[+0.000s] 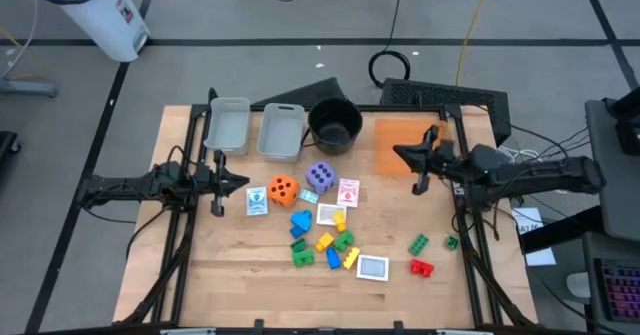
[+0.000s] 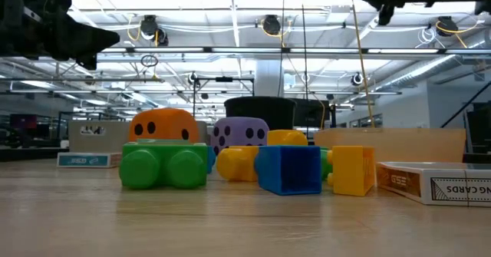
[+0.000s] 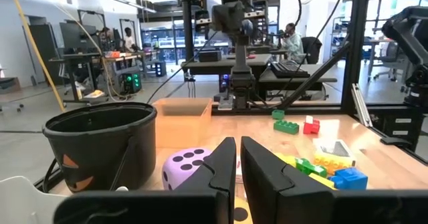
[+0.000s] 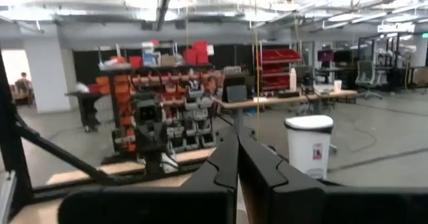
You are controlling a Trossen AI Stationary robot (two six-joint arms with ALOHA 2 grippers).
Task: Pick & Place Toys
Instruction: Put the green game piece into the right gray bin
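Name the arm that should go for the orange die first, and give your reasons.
Left. The left gripper is shut and empty, hanging beside the orange die with only a card between them. The right gripper, also shut, sits across the table past the purple die, so its reach would be longer.

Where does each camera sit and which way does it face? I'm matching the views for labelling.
High view: overhead, straight down on the table; both arms, left claw and right claw, shut.
Low view: tabletop level, across the blocks toward the room; arms at the top.
Left wrist view: past its shut fingers at the black pot and purple die.
Right wrist view: past shut fingers into the room.
Shared: the purple die shows in high, low and left wrist views.
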